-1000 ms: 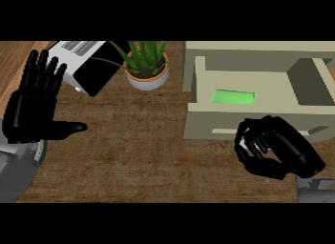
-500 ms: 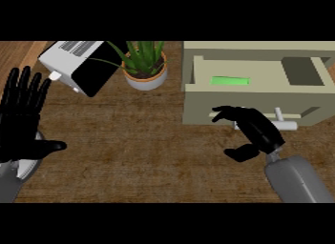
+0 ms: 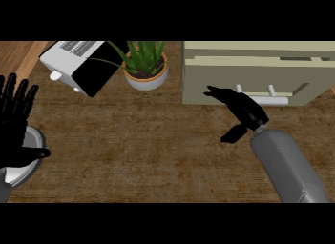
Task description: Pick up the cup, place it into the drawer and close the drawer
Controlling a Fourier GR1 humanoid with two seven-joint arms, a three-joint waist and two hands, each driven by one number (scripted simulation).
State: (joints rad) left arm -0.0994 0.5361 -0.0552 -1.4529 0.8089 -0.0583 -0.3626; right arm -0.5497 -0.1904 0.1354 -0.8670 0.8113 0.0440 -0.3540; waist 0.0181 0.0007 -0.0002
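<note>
The brown bench (image 3: 149, 152) carries a beige cabinet (image 3: 268, 47) with its drawer (image 3: 219, 81) nearly shut but still a little open; the cup is out of sight. The right hand (image 3: 245, 112), fingers straight and grasping nothing, touches the drawer front. The left hand (image 3: 11, 128) rests released at the left edge.

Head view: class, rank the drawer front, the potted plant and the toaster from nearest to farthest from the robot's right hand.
From the right hand:
1. Drawer front, at the hand's fingertips, upper right.
2. Potted plant, top centre, to the hand's left.
3. Toaster, upper left, beyond the plant.
</note>
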